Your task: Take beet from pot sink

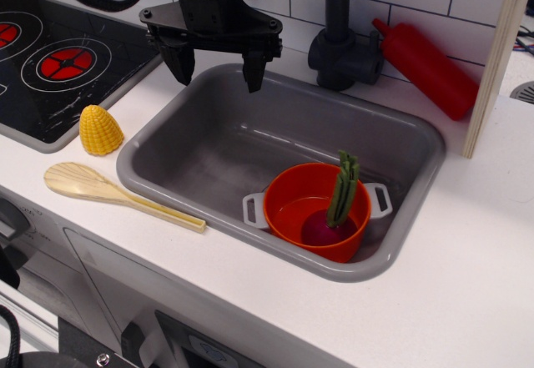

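Observation:
The beet (329, 222) stands inside the orange pot (294, 194), its purple bulb at the bottom and its green stalk pointing up above the rim. The pot, with two light grey handles, sits in the front right corner of the grey sink (209, 147). My gripper (215, 69) hangs above the sink's back left edge, well left of and behind the pot. Its two black fingers (254, 69) are spread apart and hold nothing.
A dark faucet (338, 47) rises behind the sink. A red bottle (427, 68) lies at the back right beside a wooden post (499, 59). A yellow corn piece (100, 130) and a wooden spoon (108, 191) lie left of the sink. A stove (58, 63) is at far left.

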### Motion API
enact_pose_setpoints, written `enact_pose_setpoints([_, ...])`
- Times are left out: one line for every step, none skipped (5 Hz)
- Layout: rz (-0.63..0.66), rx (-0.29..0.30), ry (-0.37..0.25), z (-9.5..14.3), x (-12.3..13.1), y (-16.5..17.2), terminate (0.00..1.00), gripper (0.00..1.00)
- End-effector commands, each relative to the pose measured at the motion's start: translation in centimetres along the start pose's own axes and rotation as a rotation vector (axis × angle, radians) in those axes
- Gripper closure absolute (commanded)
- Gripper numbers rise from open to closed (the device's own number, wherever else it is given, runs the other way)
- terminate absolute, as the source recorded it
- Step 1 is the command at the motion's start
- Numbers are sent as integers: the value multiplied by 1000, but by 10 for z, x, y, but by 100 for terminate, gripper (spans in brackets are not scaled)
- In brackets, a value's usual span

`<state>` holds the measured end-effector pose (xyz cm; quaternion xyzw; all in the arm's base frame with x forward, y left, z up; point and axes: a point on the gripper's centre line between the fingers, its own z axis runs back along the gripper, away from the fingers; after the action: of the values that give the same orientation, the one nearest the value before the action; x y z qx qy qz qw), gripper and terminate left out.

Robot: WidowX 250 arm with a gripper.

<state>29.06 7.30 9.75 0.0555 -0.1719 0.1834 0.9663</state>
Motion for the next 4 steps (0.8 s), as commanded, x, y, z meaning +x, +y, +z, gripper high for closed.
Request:
enact_pose_setpoints([0, 0, 0, 0, 0, 0, 0, 0])
enact_pose_setpoints([-19, -51, 13, 9, -13, -20, 0, 0])
enact_pose_setpoints([-32, -110, 19, 18, -21, -44, 0, 0])
enact_pose_setpoints([-73, -185, 58, 21, -30, -82, 0, 0])
